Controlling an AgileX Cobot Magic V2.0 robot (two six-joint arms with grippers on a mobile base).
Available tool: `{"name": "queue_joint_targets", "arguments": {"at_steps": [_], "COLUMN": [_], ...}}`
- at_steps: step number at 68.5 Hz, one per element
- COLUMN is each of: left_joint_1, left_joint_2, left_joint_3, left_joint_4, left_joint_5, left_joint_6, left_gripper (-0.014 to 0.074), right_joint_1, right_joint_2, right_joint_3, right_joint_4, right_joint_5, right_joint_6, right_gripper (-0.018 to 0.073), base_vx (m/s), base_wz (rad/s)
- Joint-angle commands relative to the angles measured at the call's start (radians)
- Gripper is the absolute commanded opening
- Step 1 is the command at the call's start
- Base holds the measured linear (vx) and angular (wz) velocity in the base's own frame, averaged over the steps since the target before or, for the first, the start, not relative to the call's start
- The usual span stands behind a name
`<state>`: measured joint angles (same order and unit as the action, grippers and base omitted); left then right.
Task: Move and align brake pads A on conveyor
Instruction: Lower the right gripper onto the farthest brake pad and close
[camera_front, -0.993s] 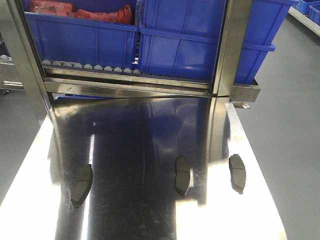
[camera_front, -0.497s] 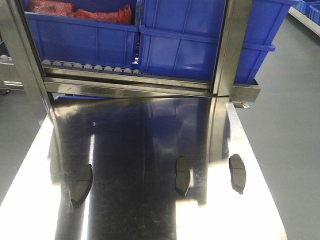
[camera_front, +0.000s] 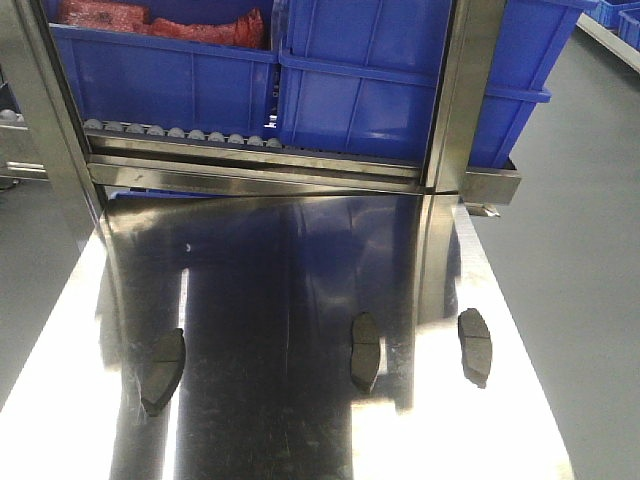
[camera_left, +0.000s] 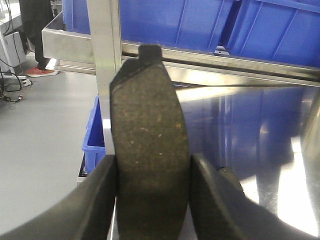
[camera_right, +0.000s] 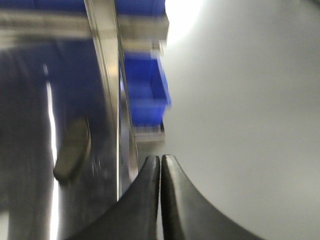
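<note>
1. My left gripper (camera_left: 152, 175) clamps one brake pad (camera_left: 149, 125) upright between its two black fingers (camera_left: 102, 192). The gritty face is turned to the wrist camera and the tab is at the top. The pad's lower end runs out of frame.
2. My right gripper (camera_right: 160, 167) has its fingers pressed together with nothing between them. It hangs near the table's edge, beside the grey floor (camera_right: 240, 125), in a blurred view.
3. Three more pads lie flat on the shiny steel table (camera_front: 300, 440), well apart from one another. There is a left pad (camera_front: 163, 372), a middle pad (camera_front: 365, 352) and a right-edge pad (camera_front: 475, 346).
4. Beyond the table, blue bins (camera_front: 370, 80) sit on a steel rack.
5. The conveyor appears in no view, so I cannot tell whether anything has reached it.
6. My reading is that the job is at an early stage. One of the four pads is in my grip and none is shown delivered. Three wait on the steel, and all the lining-up on the belt is yet to do.
</note>
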<state>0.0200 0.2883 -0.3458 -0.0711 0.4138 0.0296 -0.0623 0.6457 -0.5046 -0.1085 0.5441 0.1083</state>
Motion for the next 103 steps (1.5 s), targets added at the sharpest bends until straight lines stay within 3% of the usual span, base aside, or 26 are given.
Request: {"name": "queue_joint_targets", "arguments": {"at_steps": [1, 9, 17, 28, 42, 53, 77, 88, 103], "left_joint_1": [-0.002, -0.002, -0.002, -0.002, -0.002, -0.002, -0.002, -0.002, -0.002], "left_joint_2": [0.005, 0.005, 0.005, 0.005, 0.005, 0.005, 0.005, 0.005, 0.005], "left_joint_3": [-0.028, -0.028, -0.028, -0.028, -0.028, -0.028, -0.028, -0.028, -0.028], "left_joint_4": [-0.01, -0.01, -0.01, -0.01, -0.01, -0.01, -0.01, -0.01, -0.01], "left_joint_5": [-0.104, -0.104, -0.104, -0.104, -0.104, -0.104, -0.104, -0.104, -0.104], "left_joint_6": [-0.003, -0.003, -0.003, -0.003, -0.003, -0.003, -0.003, -0.003, -0.003], "left_gripper": [-0.0006, -0.0006, -0.0006, -0.0006, -0.0006, -0.0006, -0.0006, -0.0006, -0.0006], "right_joint_1": [-0.004, -0.004, -0.006, -0.006, -0.006, -0.005, -0.005, -0.005, -0.005], "right_joint_2": [0.089, 0.188, 0.246, 0.269, 0.269, 0.269, 0.269, 0.269, 0.298], "right_joint_3": [-0.092, -0.134, -0.132, -0.132, -0.132, -0.132, -0.132, -0.132, -0.133], "right_joint_4": [0.035, 0.121, 0.144, 0.205, 0.215, 0.217, 0.248, 0.275, 0.396], "right_joint_5": [0.109, 0.237, 0.24, 0.253, 0.267, 0.249, 0.256, 0.254, 0.207], "right_joint_6": [-0.03, -0.094, -0.116, -0.045, -0.127, -0.154, -0.195, -0.229, -0.354], "right_gripper": [-0.0011, -0.0011, -0.0011, -0.0011, 0.0001, 0.0084, 0.0417, 0.0432, 0.0432], "base_vx": [0.0, 0.0, 0.0, 0.0, 0.0, 0.0, 0.0, 0.0, 0.0], "base_wz": [0.0, 0.0, 0.0, 0.0, 0.0, 0.0, 0.0, 0.0, 0.0]}}
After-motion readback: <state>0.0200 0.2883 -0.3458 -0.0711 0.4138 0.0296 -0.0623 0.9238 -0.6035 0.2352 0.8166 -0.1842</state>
